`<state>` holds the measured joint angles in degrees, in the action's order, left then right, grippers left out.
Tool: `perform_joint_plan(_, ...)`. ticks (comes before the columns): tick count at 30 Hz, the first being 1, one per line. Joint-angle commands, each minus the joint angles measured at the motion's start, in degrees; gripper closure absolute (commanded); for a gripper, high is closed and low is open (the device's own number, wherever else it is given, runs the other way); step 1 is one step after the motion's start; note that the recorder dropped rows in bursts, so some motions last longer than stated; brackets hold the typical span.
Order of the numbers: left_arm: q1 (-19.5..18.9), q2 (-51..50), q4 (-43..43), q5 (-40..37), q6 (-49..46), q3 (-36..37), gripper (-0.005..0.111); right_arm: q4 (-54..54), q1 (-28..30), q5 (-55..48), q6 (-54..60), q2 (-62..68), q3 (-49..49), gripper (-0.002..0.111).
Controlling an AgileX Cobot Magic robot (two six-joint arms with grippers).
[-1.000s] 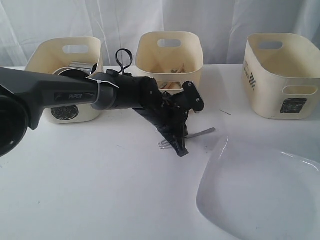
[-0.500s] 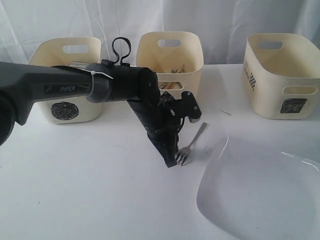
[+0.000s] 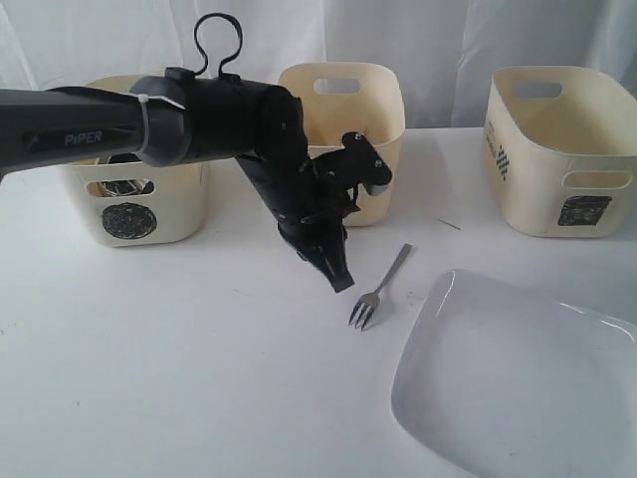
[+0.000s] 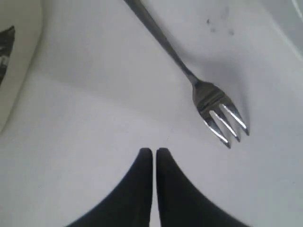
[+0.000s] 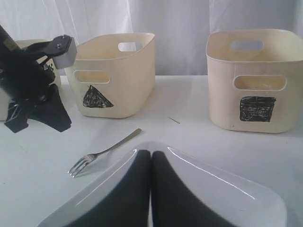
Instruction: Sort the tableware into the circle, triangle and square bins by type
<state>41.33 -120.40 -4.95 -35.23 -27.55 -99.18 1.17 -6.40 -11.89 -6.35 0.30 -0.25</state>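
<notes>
Steel fork (image 3: 383, 280) lies on the white surface (image 3: 179, 349), just beside the plate (image 3: 518, 398) and near our left fingers (image 4: 137, 189), slightly apart and empty. Our right fingers (image 5: 128, 189), pressed together, hover over the plate.

A white table (image 3: 149, 378) stands before a pale, softly pleated curtain (image 3: 438, 30).

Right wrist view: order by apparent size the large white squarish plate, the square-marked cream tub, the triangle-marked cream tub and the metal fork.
1. Large white squarish plate, nearest the camera.
2. Square-marked cream tub.
3. Triangle-marked cream tub; the tubs look alike, so unsure.
4. Metal fork.
</notes>
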Motion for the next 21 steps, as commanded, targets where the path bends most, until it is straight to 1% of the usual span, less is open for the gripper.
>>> perform_joint_plan(1,0.0,1.4,-6.3,-0.4,2.1,0.5,0.077,-0.4,0.1,0.2,0.1,-0.3,0.3,0.108)
perform_joint_plan(3,0.0,1.3,-7.8,1.0,4.3,0.5,0.069,-0.4,0.1,0.2,0.1,-0.3,0.3,0.108)
perform_joint_plan(4,0.0,1.1,-8.6,2.2,6.2,0.5,0.062,-0.4,0.1,0.2,0.1,-0.3,0.3,0.108)
perform_joint_plan(7,0.1,1.1,-8.9,4.0,10.3,0.5,0.051,-0.4,0.1,0.2,0.1,-0.3,0.3,0.108)
perform_joint_plan(10,0.1,1.1,-9.2,4.3,11.3,0.5,0.044,-0.4,0.1,0.2,0.1,-0.3,0.3,0.108)
perform_joint_plan(16,0.1,1.1,-9.2,1.3,13.8,0.5,0.034,-0.4,0.1,0.2,0.1,-0.3,0.3,0.108)
perform_joint_plan(19,0.1,1.0,-9.2,0.1,16.6,0.5,0.031,-0.4,0.1,0.2,0.1,-0.3,0.3,0.108)
perform_joint_plan(21,0.1,1.0,-9.2,0.0,17.9,0.5,0.031,-0.4,0.1,0.2,0.1,-0.3,0.3,0.108)
